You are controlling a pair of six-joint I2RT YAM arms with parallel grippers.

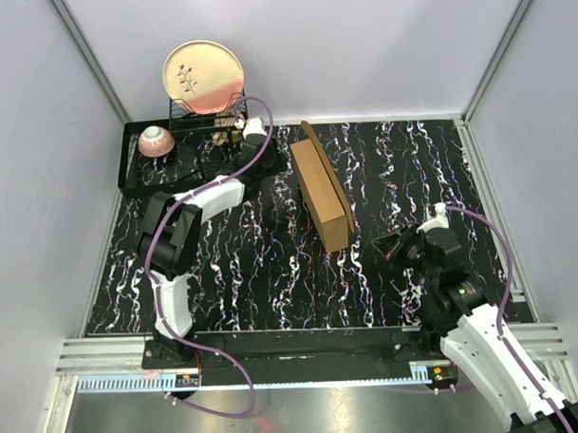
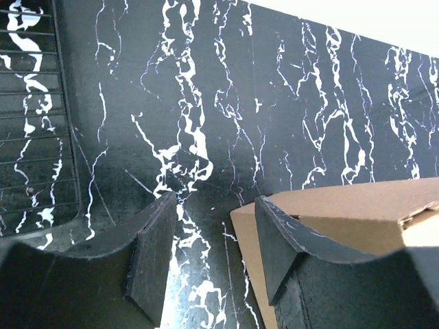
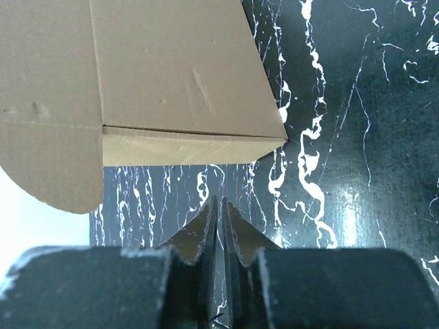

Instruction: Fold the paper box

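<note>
Top external: we found the paper box [image 1: 321,192] near the middle of the counter [image 1: 430,174], standing as a long carton with its length running away from the arms.
Lid flap [image 1: 329,168]: upright along the box's right wall, so we judged the fold unfinished.
Left arm [image 1: 189,215]: extended to the box's left side, likely posted there to brace that wall.
Left jaws: spread, nothing between them. In the left wrist view a box corner [image 2: 357,212] lay just beside one finger [image 2: 274,247]; we could not tell if they touched.
Right arm [image 1: 483,328]: held off the near end, apart from the box.
Right jaws: pressed together and empty, aimed at the near end panel [image 3: 185,147]. We judged them set that way to serve as a blunt pusher.
Loose part: a rounded tab [image 3: 55,164] jutted past that end.
Next step, our guess: bring the flap over and tuck the tab.
Risk: light cardboard may skid if pushed from one side only.
Bystanders: plate [image 1: 204,77] and bowl [image 1: 156,140] sat far left, well apart.
</note>
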